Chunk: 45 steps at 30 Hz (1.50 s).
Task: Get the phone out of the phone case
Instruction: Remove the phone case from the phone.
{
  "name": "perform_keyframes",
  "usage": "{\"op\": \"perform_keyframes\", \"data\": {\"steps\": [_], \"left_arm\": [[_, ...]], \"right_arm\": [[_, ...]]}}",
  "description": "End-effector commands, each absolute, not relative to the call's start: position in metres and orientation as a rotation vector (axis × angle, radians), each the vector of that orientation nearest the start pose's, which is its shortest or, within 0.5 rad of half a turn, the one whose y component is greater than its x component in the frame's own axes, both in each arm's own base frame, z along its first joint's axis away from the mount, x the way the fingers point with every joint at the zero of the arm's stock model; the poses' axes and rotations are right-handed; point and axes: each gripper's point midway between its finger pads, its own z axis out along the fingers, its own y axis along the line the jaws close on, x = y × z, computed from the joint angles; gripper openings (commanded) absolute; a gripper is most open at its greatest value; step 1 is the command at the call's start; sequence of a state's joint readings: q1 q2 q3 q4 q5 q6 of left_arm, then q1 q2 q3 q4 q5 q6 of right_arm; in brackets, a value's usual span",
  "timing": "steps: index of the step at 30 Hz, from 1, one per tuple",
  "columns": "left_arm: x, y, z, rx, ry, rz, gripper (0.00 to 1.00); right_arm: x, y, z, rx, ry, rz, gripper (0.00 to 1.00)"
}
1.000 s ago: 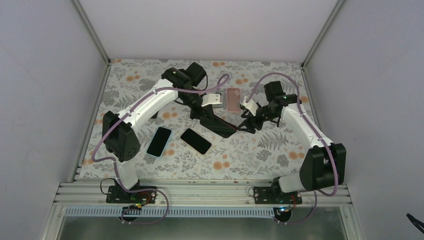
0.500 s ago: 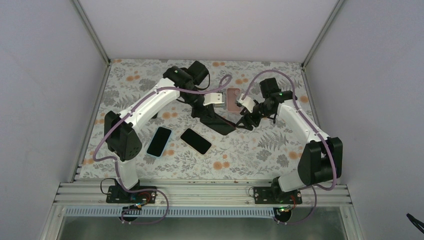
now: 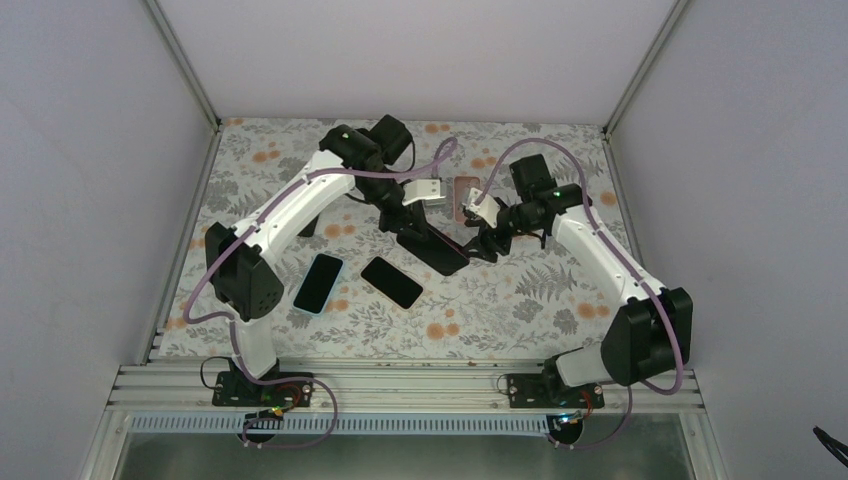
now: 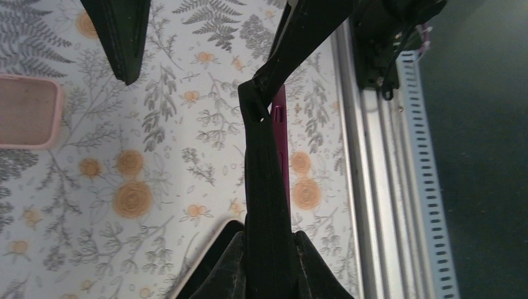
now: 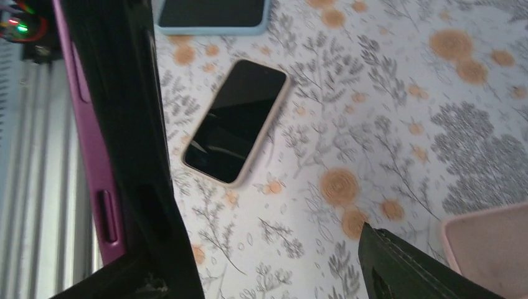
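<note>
Two end effectors meet over the middle of the surface [image 3: 560, 300].

- Your left end effector [image 3: 414, 230] is clamped on the cased phone [image 3: 437, 252], a dark slab with a magenta edge. It is held tilted and clear of the surface.
- In the left wrist view the slab sits edge-on between the fingers [image 4: 219, 274]. You cannot tell from here which layer is case and which is phone.
- Your right end effector [image 3: 484, 241] has its fingers spread apart at the free end of the slab. One finger [image 4: 299, 37] touches that end. The other [image 4: 118, 37] hangs off to the side, apart from it. That side grips nothing.
- A pink case [image 3: 467, 192] lies flat on the surface, toward the far side, just beyond the two end effectors.
- Nearer the left arm, a blue-cased phone [image 3: 318, 283] and a pale-rimmed phone [image 3: 392, 282] lie screen up. They are side by side, not touching.
</note>
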<state>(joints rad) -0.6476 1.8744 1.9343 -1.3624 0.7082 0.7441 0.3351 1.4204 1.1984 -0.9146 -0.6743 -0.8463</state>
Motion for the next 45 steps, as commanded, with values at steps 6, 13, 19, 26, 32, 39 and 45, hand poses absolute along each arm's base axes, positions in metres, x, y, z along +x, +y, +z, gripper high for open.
{"op": "perform_keyframes", "data": {"steps": [6,13,19,26,32,39,45], "left_arm": [[0.303,-0.341,0.346,1.54,1.602,-0.98,0.02],[0.313,-0.343,0.367,1.495,1.556,-0.948,0.02],[0.305,-0.349,0.364,1.515,1.545,-0.981,0.02],[0.301,-0.341,0.365,1.513,1.538,-0.925,0.02],[0.301,-0.334,0.36,1.506,1.542,-0.862,0.02],[0.317,-0.33,0.353,1.485,1.561,-0.806,0.02],[0.317,-0.334,0.356,1.517,1.57,-0.841,0.02]], "right_arm": [[0.144,0.271,0.254,-1.771,1.353,1.455,0.76],[0.132,0.292,0.276,-1.768,1.324,1.581,0.78],[0.163,0.306,0.299,-1.706,1.361,1.579,0.74],[0.2,0.306,0.322,-1.589,1.373,1.61,0.71],[0.215,0.301,0.343,-1.509,1.344,1.649,0.65],[0.209,0.299,0.356,-1.523,1.316,1.625,0.29],[0.198,0.291,0.353,-1.549,1.333,1.566,0.03]]}}
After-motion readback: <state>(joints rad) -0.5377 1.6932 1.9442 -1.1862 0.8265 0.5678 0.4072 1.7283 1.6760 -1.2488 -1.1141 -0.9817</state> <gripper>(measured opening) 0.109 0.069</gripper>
